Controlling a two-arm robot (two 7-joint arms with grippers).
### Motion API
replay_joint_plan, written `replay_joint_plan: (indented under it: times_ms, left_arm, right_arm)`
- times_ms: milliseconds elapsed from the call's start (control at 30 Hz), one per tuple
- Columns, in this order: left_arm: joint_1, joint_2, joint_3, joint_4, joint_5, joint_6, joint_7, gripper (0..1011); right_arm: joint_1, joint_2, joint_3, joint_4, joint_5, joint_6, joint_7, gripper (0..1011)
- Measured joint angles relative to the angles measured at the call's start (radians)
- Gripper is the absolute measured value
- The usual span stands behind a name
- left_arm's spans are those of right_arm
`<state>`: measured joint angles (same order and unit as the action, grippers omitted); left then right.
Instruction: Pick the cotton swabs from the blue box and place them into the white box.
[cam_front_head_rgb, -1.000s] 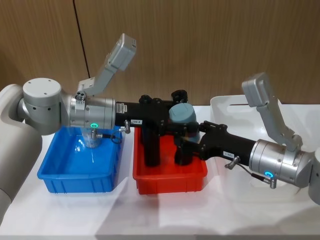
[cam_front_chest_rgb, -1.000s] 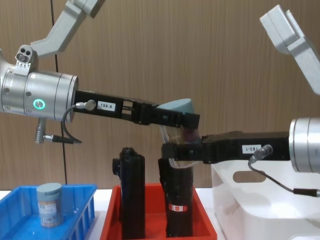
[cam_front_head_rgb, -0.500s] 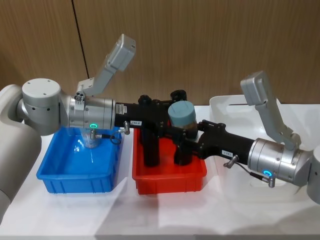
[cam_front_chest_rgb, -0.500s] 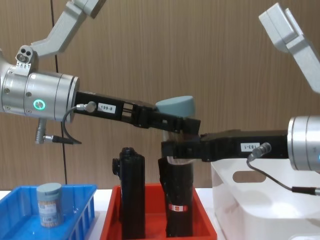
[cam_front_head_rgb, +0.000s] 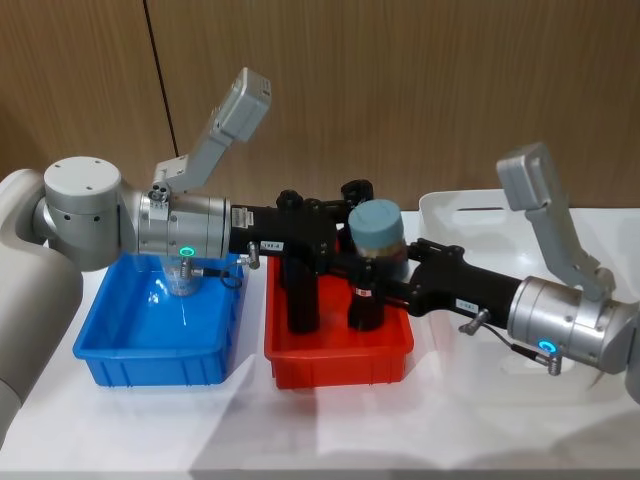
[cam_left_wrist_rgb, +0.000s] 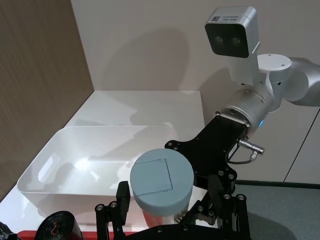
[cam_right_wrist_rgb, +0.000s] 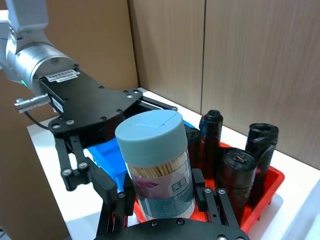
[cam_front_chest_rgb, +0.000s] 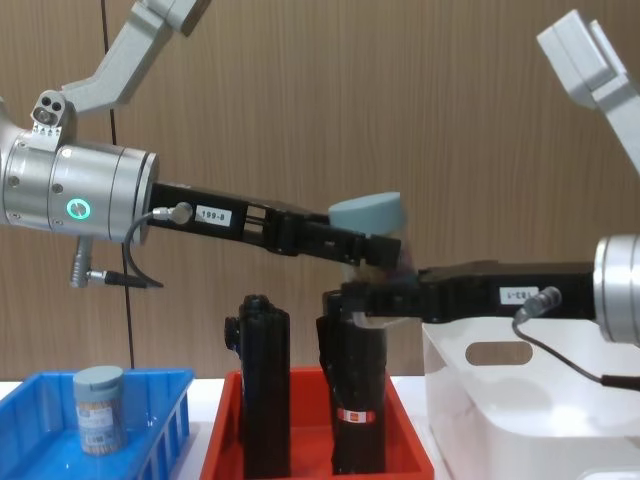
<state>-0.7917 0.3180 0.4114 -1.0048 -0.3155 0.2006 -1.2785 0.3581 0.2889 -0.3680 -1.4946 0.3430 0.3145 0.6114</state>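
Bright, even light leaves soft glare inside the white box (cam_left_wrist_rgb: 100, 155).

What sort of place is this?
Likely a robot test bench: white table, wood-panelled wall, blue box, red tray and white box in a row, left gripper and right gripper both at a cotton swabs tub above the tray.

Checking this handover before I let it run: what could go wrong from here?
1. The right gripper holds the cotton swabs low on the tub, above the red tray; a slip could drop it among the black cylinders, not into the white box.
2. The left gripper, fingers open, sits close beside the tub; carrying it off could clip them.
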Motion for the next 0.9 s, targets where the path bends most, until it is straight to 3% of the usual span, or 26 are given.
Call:
replay_joint_plan:
  times_ms: [900]
  left_arm:
    - [0.000,0.000,0.000,0.000,0.000,0.000,0.000,1004]
  right_arm:
    - [-0.002,0.039,0.032,0.064,0.039,-0.052,-0.026,680]
